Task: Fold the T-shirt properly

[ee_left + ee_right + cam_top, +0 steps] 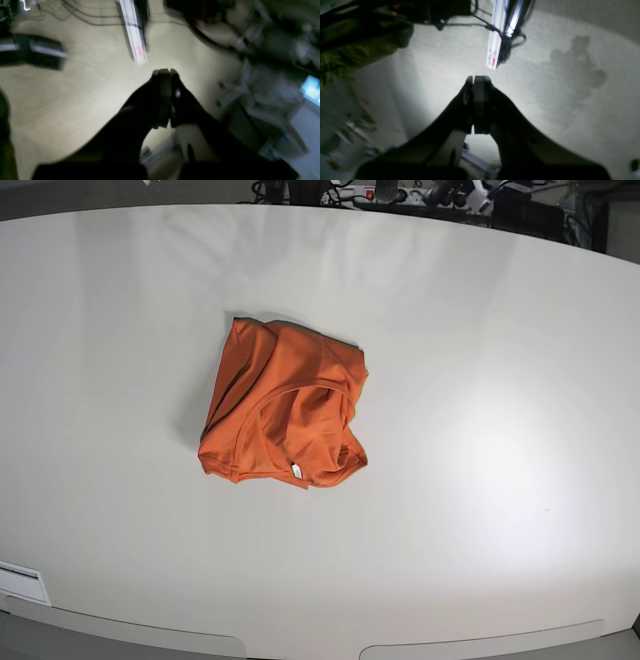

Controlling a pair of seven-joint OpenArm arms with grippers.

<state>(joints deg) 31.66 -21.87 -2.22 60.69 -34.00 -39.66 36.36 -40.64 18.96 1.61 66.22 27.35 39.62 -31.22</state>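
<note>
The orange T-shirt (285, 406) lies crumpled in a loose heap a little left of the middle of the white table (480, 380) in the base view, its neckline and small white tag toward the front. No arm shows in the base view. My left gripper (165, 72) is shut and empty, held in the air above a beige floor. My right gripper (478, 78) is also shut and empty above the floor. The T-shirt does not show in either wrist view.
Cables and a power strip (400, 192) lie beyond the table's far edge. A white label (20, 580) sits at the table's front left corner. Both wrist views show a white bar (135, 37) with cables and blurred equipment on the floor.
</note>
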